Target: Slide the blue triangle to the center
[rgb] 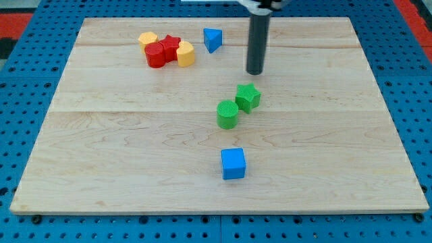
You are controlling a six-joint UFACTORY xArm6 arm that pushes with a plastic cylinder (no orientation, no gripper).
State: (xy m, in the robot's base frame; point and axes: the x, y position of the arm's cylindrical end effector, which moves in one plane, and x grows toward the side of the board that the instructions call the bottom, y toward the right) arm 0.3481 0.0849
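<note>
Blue triangle point(212, 39) is lying flat near the board's point(121, 155) top edge, solid blue, apex pointing toward the view's bottom, while my tip point(254, 71), holding nothing, is resting to its right

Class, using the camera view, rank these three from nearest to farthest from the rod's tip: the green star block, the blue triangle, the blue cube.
Measured from my tip:
1. Green star block, just below the tip, toward the view's bottom.
2. Blue triangle, up and to the view's left of the tip.
3. Blue cube, far down near the view's bottom edge of the board.
</note>
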